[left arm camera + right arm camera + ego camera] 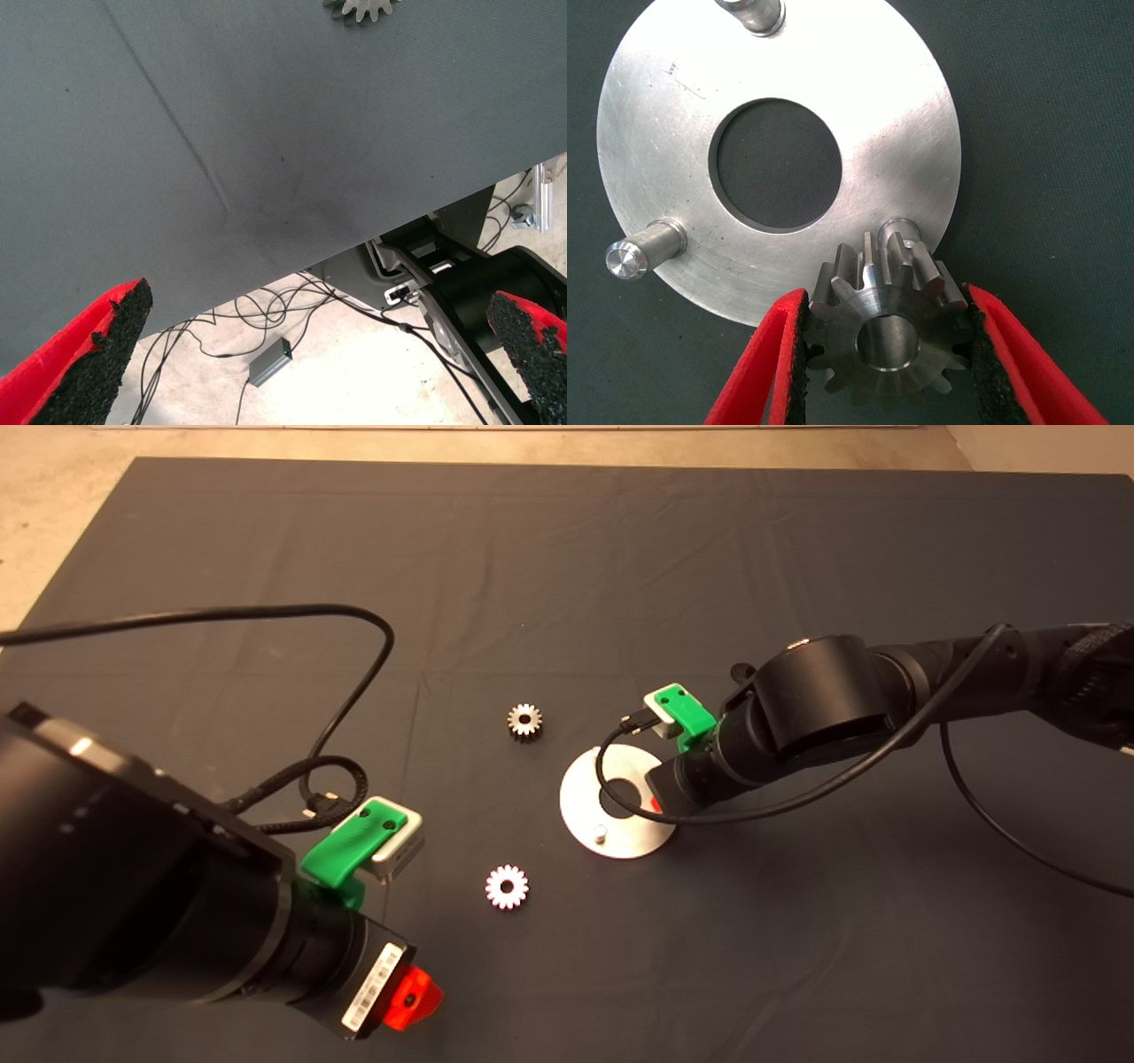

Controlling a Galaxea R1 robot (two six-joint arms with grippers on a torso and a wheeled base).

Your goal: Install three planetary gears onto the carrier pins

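So the right gripper (886, 350) is squeezing one gear (888, 329) between its red fingers (757, 372), pads pressing on the teeth both sides, bore facing the cam. It's hovering just above the disc (859, 115), right by the nearest pin (899, 232), which is poking out behind the gear's teeth; not on the pin yet. Two other pins, one (642, 252) at the rim and one (753, 13) across the hole, are standing bare. Two more gears are lying flat on the mat (567, 558): one (524, 720) beyond the disc, one (507, 887) nearer, well apart. Left gripper (319, 372) is hanging w/ fingers spread wide by the mat's near edge, holding nothing.
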